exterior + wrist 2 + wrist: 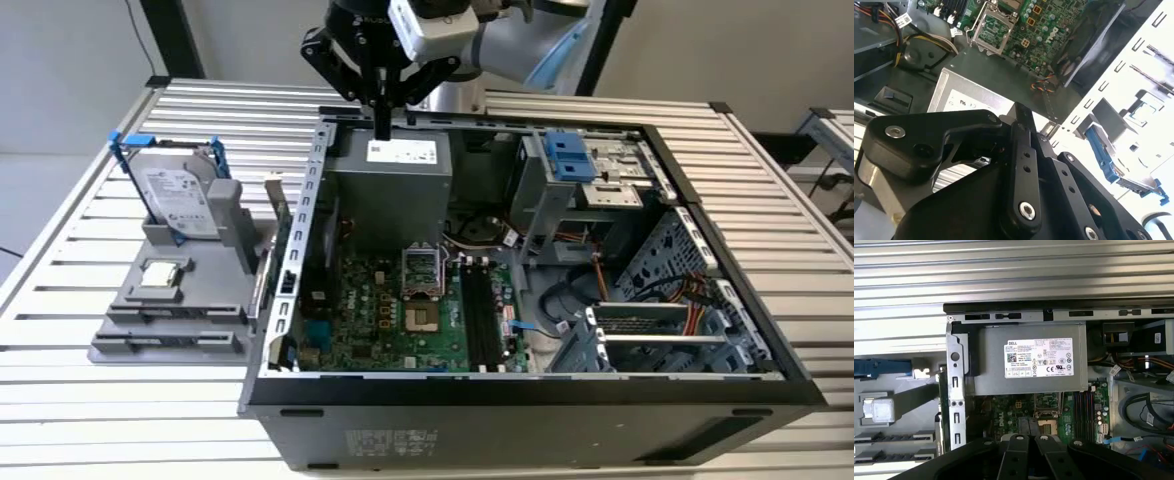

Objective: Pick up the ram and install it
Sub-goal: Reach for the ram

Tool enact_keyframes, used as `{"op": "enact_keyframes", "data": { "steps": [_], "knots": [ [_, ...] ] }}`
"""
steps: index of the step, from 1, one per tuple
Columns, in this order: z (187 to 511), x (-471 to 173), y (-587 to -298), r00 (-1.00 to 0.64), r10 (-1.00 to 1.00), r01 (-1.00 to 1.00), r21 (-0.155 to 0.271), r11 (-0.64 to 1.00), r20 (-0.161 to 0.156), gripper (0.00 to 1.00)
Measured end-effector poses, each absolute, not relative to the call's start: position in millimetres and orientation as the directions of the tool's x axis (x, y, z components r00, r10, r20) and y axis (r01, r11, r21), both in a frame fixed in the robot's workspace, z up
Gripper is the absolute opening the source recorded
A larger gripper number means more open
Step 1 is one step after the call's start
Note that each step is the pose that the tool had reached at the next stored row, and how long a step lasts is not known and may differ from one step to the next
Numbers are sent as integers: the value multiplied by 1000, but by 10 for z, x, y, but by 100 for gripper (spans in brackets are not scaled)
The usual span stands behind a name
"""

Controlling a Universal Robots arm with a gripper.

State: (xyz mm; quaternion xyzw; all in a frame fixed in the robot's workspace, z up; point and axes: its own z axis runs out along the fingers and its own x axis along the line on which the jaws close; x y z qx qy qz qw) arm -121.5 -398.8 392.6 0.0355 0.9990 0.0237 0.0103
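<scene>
Tool (384,104) closed and empty, just above power supply (394,190) in open case (534,420).

A dark desktop computer case (534,425) lies open on the slatted metal counter (120,420), a grey white-labelled power-supply box (394,195) and green motherboard (380,315) inside. At the exterior view's left, a silver hard drive in a blue frame (178,195) stands upright on a grey holder (200,305).

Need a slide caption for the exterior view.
Gripper poised over the power supply in the open PC case; hard drive and CPU on the gray fixture at the exterior view's left.
</scene>
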Motion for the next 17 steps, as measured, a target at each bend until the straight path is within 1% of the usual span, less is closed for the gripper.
{"op": "enact_keyframes", "data": {
  "steps": [2,17],
  "knots": [
    [3926,-1417,-3988,-997,72,71,53,996,-18,0],
    [3926,-2047,-3988,-997,72,71,54,996,-17,0]
  ]
}}
